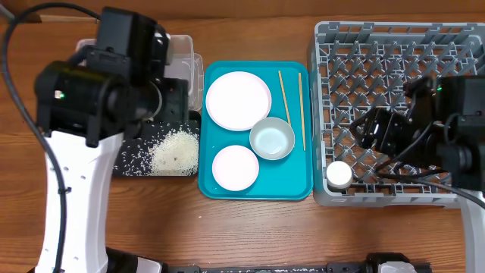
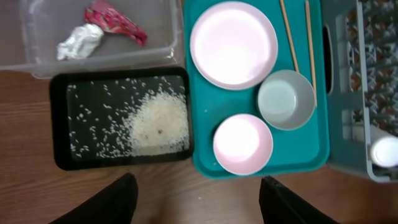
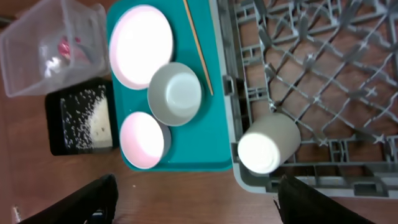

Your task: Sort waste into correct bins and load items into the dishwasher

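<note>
The waste looks sorted: the crumpled red wrapper (image 2: 115,20) and crumpled white tissue (image 2: 79,42) lie in the clear plastic rectangular tub (image 2: 155,25), and the loose white rice grains (image 2: 158,121) are heaped in the shallow black rectangular tray (image 2: 57,124) just beside it on the wooden desk (image 2: 25,186); the left gripper (image 2: 198,199) hangs above them, partly open and empty; the small white cup (image 3: 268,143) lies on its side in a corner of the large grey plastic dish rack (image 3: 225,62), with the right gripper (image 3: 198,199) above it, released and holding nothing; the large white round plate (image 2: 233,43), small white plate (image 2: 242,143), white bowl (image 2: 286,99) and two thin wooden chopsticks (image 2: 289,37) sit on the teal serving tray (image 2: 202,112), not yet loaded, probably next for the nearer right arm.
</note>
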